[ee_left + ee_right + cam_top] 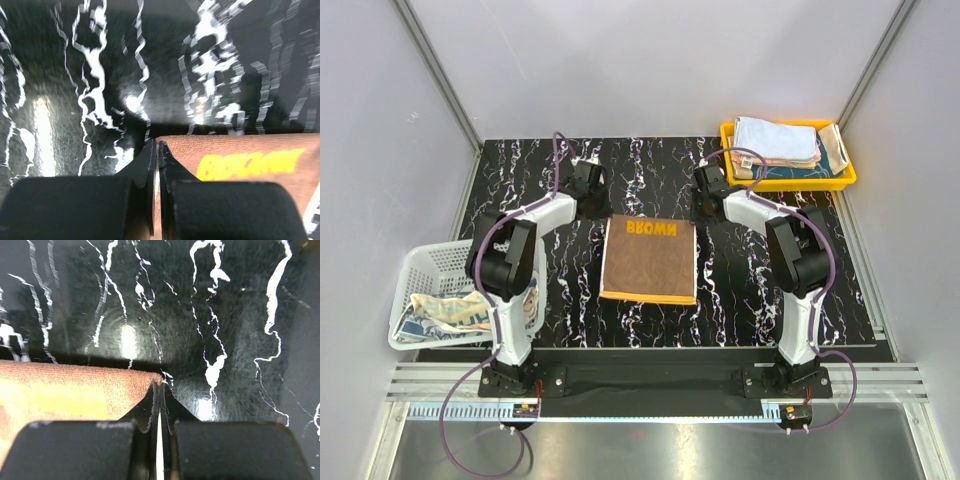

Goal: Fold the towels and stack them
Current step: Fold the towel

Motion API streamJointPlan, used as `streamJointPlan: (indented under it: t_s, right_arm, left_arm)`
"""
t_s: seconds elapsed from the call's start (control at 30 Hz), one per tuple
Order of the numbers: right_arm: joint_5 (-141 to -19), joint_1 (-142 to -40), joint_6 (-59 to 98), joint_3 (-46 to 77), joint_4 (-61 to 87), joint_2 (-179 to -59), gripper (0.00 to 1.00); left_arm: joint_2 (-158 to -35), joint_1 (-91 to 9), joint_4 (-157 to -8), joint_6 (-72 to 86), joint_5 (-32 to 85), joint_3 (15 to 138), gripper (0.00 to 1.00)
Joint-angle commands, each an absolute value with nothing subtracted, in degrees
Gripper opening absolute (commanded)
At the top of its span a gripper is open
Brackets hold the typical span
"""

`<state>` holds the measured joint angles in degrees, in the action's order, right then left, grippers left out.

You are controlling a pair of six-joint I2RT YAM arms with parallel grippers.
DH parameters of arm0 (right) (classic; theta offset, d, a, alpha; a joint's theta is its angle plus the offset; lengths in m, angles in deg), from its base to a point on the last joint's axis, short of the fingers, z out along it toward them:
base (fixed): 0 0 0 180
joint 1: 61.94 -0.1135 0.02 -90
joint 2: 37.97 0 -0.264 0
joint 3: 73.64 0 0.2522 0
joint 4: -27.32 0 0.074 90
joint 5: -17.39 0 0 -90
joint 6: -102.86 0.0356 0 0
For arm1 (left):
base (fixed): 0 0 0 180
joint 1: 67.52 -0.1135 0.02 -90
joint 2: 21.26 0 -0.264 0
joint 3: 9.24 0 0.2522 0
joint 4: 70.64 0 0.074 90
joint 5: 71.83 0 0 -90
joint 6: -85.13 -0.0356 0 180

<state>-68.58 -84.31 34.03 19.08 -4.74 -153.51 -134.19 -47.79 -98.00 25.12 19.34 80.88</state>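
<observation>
Left tool (156, 146) and right tool (160, 383) clench far corners of the brown towel (648, 262) — its long axis runs nearward.

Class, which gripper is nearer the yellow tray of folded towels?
Right. The right gripper pinches the far right corner of the brown towel, close to the yellow tray; the left gripper pinches its far left corner, farther off.

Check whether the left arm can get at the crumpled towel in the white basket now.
Probably not yet: the left pincer is shut on a corner of the brown towel. Once released, likely yes: the basket stands open-topped beside that arm, its crumpled towel uncovered.
</observation>
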Motion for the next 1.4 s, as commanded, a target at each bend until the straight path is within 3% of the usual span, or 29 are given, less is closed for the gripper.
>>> streamJointPlan:
  t_s: [0.0, 0.67, 1.37]
  right_arm:
    - [-66.1, -83.5, 32.9, 20.1, -2.8, -147.7, 0.0]
    - [-72.4, -84.8, 37.6, 0.9, 3.5, -127.6, 0.0]
    - [-68.6, -95.1, 42.9, -14.8, 4.1, -115.5, 0.0]
  left_arm:
    - [-127.8, -48.4, -92.4, 25.1, 19.8, 80.5, 0.0]
    - [-109.7, -47.0, -88.4, 31.2, 18.3, 61.0, 0.0]
    - [-100.4, -43.9, -93.2, 31.4, 15.2, 49.8, 0.0]
